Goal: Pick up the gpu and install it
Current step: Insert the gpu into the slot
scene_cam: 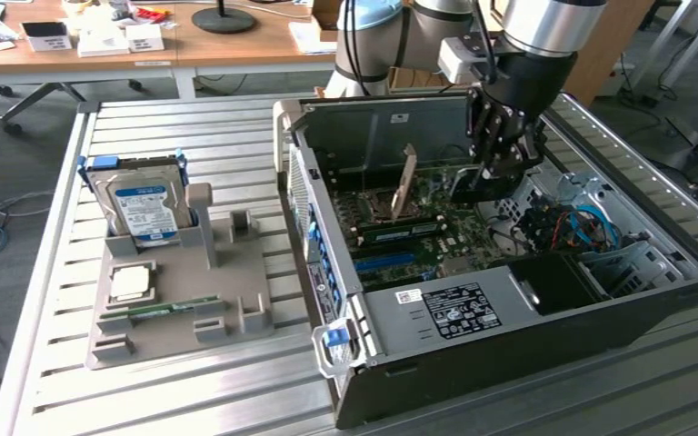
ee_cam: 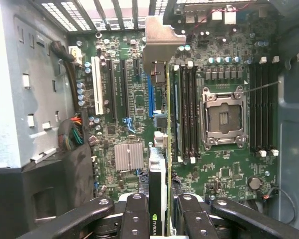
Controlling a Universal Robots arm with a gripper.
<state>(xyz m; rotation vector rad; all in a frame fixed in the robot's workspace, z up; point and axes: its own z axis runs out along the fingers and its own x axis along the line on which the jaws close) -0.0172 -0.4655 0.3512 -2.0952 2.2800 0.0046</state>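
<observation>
gripper [ee_cam: 162, 219] is clamped narrow on the gpu [ee_cam: 158, 174], which stands edge-on inside the open computer case [scene_cam: 507, 350], over the motherboard [ee_cam: 224, 174] and just beside a blue slot [ee_cam: 150, 94], its bracket end away from the fingers. off to the exterior view's left, a grey tray [scene_cam: 185, 272] holds an upright hard drive [scene_cam: 143, 207], a cpu [scene_cam: 131, 282] and a memory stick [scene_cam: 155, 311].

Gripper [ee_cam: 163, 215] clamped on gpu [ee_cam: 158, 172], card edge-on btwn both fingers [ee_cam: 137, 216], silver bracket [ee_cam: 162, 42] at far end; card stands over motherboard [ee_cam: 224, 174], near blue slot [ee_cam: 150, 94]; bare CPU socket [ee_cam: 224, 117] one side, white slot [ee_cam: 96, 84] & finned heatsink [ee_cam: 128, 156] the other.
</observation>
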